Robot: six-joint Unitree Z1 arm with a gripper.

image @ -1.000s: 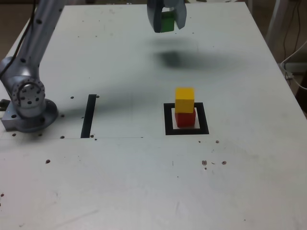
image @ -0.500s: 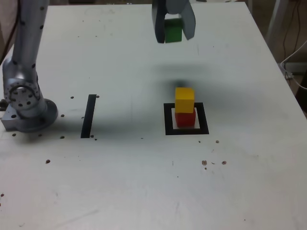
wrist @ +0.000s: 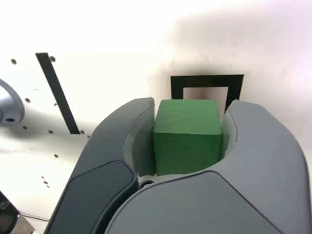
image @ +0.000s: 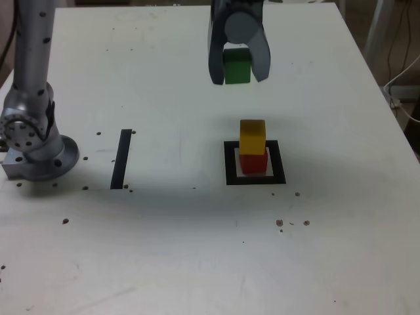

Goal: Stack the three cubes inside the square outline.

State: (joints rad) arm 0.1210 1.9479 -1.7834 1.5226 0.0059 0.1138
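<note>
The green cube (image: 237, 66) is gripped tight between the jaws of the gripper (image: 239, 67) and is held up in the air. Below the jaws and a bit nearer the camera, the yellow cube (image: 252, 137) is stacked on the red cube (image: 252, 163) inside the square (image: 230, 164). Nothing is seen between the jaws and the stack. A black strip (image: 121, 158) is stuck to the tabletop (image: 197, 249), well off to the exterior view's left of the jaws.

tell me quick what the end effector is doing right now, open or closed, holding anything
End effector: closed on the green cube, held in the air above the table, not yet over the yellow cube.
</note>
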